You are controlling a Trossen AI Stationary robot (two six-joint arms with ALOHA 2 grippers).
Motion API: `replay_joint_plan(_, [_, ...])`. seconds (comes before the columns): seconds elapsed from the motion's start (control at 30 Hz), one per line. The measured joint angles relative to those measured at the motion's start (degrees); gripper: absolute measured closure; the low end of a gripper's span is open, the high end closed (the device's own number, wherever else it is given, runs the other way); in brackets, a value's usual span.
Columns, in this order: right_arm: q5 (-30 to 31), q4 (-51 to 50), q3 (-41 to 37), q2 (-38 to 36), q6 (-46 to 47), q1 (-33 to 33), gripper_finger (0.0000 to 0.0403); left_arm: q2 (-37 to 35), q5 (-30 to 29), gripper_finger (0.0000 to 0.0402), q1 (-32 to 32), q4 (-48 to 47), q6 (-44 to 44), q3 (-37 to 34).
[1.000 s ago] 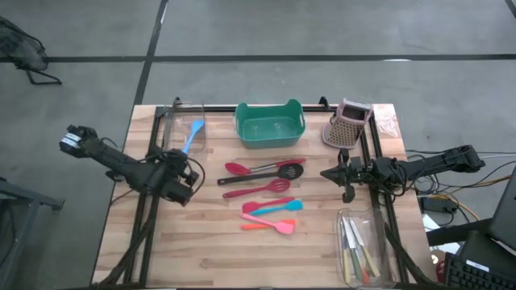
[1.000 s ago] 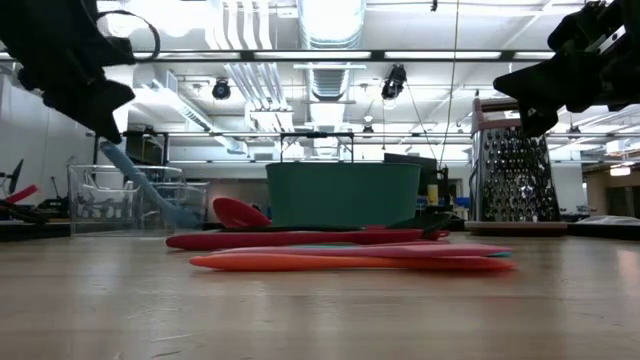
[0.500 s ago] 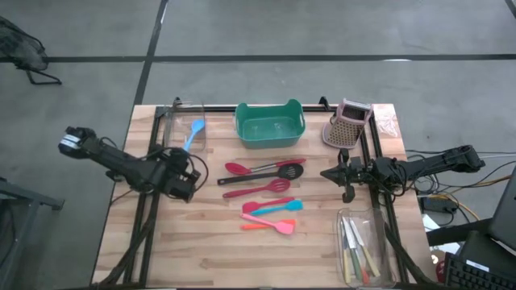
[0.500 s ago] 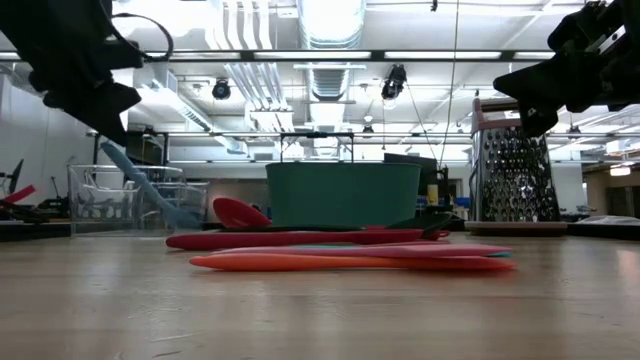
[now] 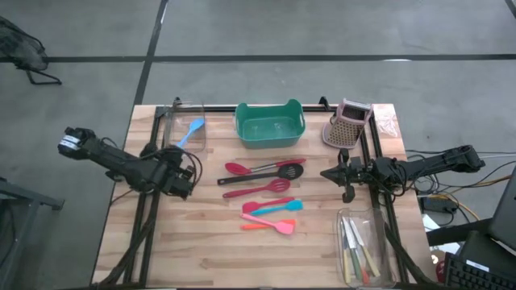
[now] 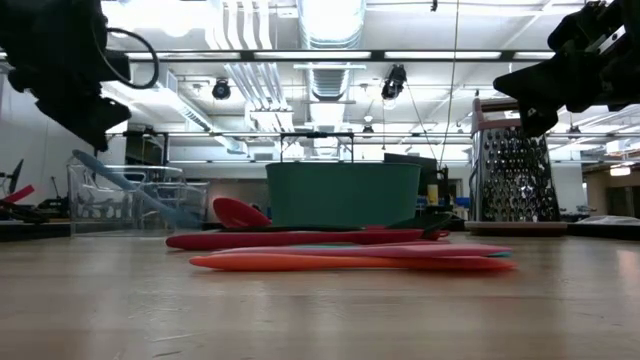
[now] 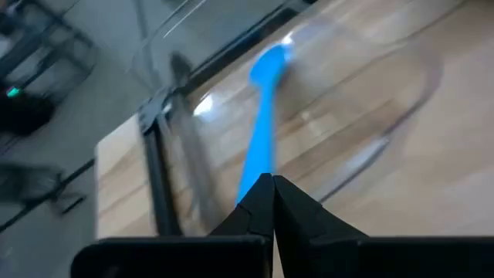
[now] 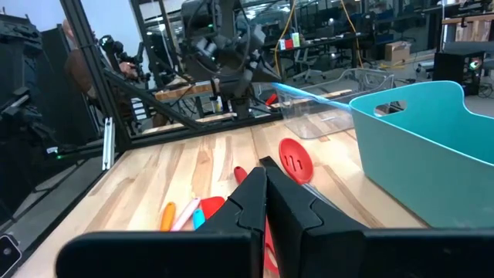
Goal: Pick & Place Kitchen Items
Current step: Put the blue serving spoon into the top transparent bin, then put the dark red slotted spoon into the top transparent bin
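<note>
The left fingers (image 7: 268, 202) are shut on nothing near the handle end of a slim bright-blue spatula (image 7: 261, 131), whose rounded blade reaches ahead of the tips into a clear bin (image 5: 182, 122). The right fingers (image 8: 265, 193) are pressed together, empty, above the bench (image 5: 210, 242).

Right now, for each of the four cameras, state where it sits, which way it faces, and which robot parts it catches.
High view: overhead, straight down; both arms, teal rectangular tub.
Low view: table height, looking across; both grippers overhead, same tub.
Left wrist view: on the left arm, past the shut left gripper to the blue silicone spatula in the clear plastic bin.
Right wrist view: on the right arm, past the shut right gripper; the left arm shows beyond.
</note>
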Motion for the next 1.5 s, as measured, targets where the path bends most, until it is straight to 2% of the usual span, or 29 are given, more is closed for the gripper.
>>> replay_joint_plan(0.1, [0.0,0.0,0.0,0.0,0.0,0.0,0.0394,0.0,0.9,0.0396,1.0,0.1,2.1,0.0])
replay_joint_plan(0.23, [0.0,0.0,0.0,0.0,0.0,0.0,0.0394,0.0,-2.5,0.0385,-0.5,4.5,4.2,0.3])
replay_joint_plan(0.33, [0.0,0.0,0.0,0.0,0.0,0.0,0.0394,0.0,-5.2,0.0384,-1.5,13.3,10.1,0.5])
replay_joint_plan(0.4, [0.0,0.0,0.0,0.0,0.0,0.0,0.0394,0.0,-5.1,0.0388,-1.9,23.7,17.9,0.2])
replay_joint_plan(0.53, [0.0,0.0,0.0,0.0,0.0,0.0,0.0394,0.7,4.2,0.0397,-2.1,49.0,41.6,-1.8])
replay_joint_plan(0.63, [0.0,0.0,0.0,0.0,0.0,0.0,0.0394,1.6,11.8,0.0392,-2.0,65.0,50.9,-3.3])
replay_joint_plan(0.7, [0.0,0.0,0.0,0.0,0.0,0.0,0.0394,2.6,14.8,0.0381,-1.9,71.3,54.9,-3.6])
replay_joint_plan(0.87, [0.0,0.0,0.0,0.0,0.0,0.0,0.0394,6.1,16.6,0.0337,-1.1,77.2,58.8,-3.6])
replay_joint_plan(1.03, [0.0,0.0,0.0,0.0,0.0,0.0,0.0394,13.2,21.3,0.0278,-0.1,85.1,62.4,-3.6])
replay_joint_plan(1.23, [0.0,0.0,0.0,0.0,0.0,0.0,0.0394,21.8,21.2,0.0218,0.7,89.7,63.1,-2.6])
replay_joint_plan(1.33, [0.0,0.0,0.0,0.0,0.0,0.0,0.0394,25.3,21.3,0.0202,1.4,90.1,64.2,-2.0])
replay_joint_plan(1.5, [0.0,0.0,0.0,0.0,0.0,0.0,0.0394,30.7,21.3,0.0198,2.1,93.2,66.1,-2.0])
